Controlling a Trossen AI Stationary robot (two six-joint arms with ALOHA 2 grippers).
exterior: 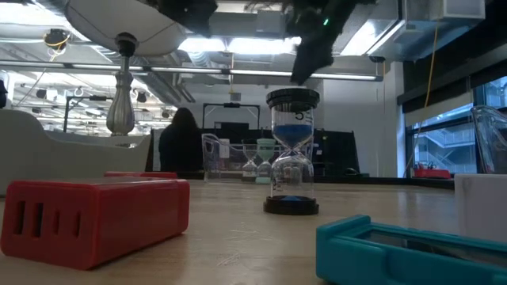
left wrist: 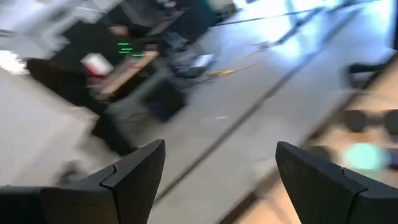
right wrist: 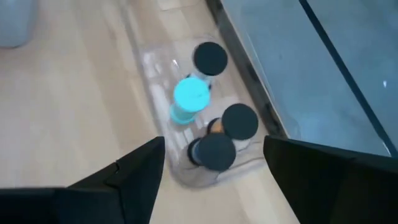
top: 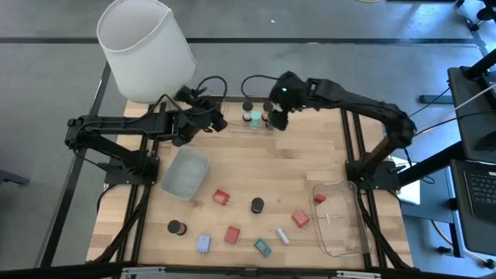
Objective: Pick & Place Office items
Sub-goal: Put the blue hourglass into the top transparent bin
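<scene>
The right hand (top: 277, 118) is hanging at the upper middle of the high view, above the small clear tray (right wrist: 163, 71) at the far edge of the counter (top: 256, 174), where several dark-capped cylinders and one teal-topped one (right wrist: 189, 96) are already standing. In the right wrist view its two fingers are standing wide apart with nothing between them and are touching nothing, so the step in hand is probably the pull-away after a drop.

To do it well, the hand should be lifting straight up before swinging, so that a finger is not knocking over the upright pieces packed close together in that tray.

The left hand (top: 208, 114) is moving at the upper left of centre, just beside the lamp (top: 146, 48); its fingers (left wrist: 140, 171) are spread wide and empty, pointing out past the counter's edge.

The remaining office items are lying scattered across the lower half of the high view: several red blocks (top: 221, 197), a dark cylinder (top: 256, 205), another cylinder (top: 177, 227), a pale-blue clip (top: 203, 243), a teal clip (top: 263, 247) and a white stick (top: 283, 235), well apart from both hands. In the low view an hourglass-like timer (exterior: 292, 150) is standing upright mid-frame.
</scene>
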